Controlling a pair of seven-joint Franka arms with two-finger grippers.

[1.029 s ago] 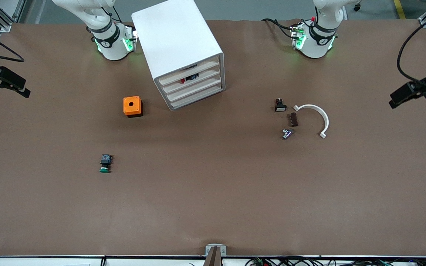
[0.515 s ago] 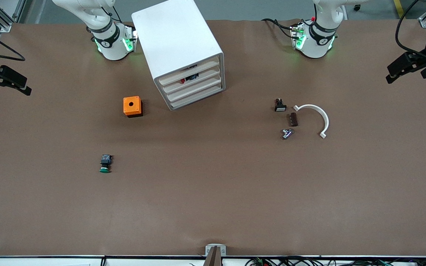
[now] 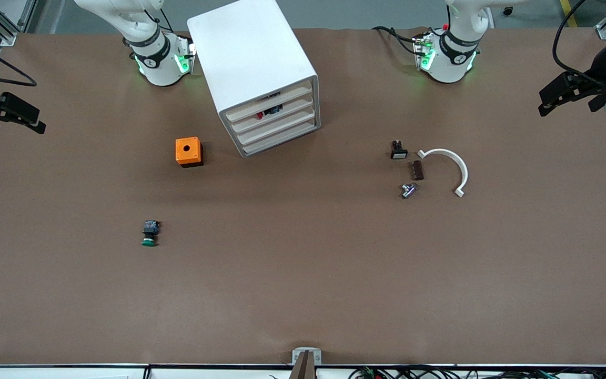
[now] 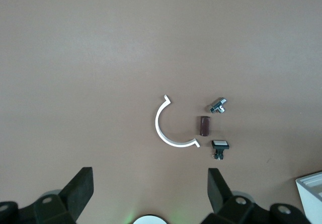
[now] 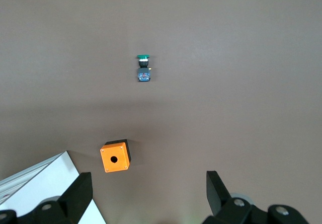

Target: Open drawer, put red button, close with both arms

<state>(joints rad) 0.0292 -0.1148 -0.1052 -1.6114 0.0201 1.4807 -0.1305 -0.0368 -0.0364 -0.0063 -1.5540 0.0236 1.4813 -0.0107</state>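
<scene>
The white cabinet [image 3: 253, 63] stands between the two arm bases. Its second drawer [image 3: 293, 108] sits pushed in, level with the other three. The red button [image 3: 262, 114] lies in that drawer, its red cap and black-and-blue body showing through the gap above the drawer front. My left gripper [image 3: 567, 108] is open and empty, up over the left arm's end of the table; it also shows in the left wrist view [image 4: 151, 189]. My right gripper [image 3: 16, 126] is open and empty, up over the right arm's end; it also shows in the right wrist view [image 5: 149, 189].
An orange box with a hole [image 3: 188, 151] stands beside the cabinet, with a green-capped button [image 3: 149, 234] nearer the front camera. Toward the left arm's end lie a white curved piece [image 3: 453, 163], a white-capped button [image 3: 398, 150], a brown block [image 3: 417, 170] and a metal fitting [image 3: 408, 190].
My left gripper has moved toward the robots' base side and slightly inward over the table. My right gripper has barely shifted. The cabinet and loose parts have not moved.
</scene>
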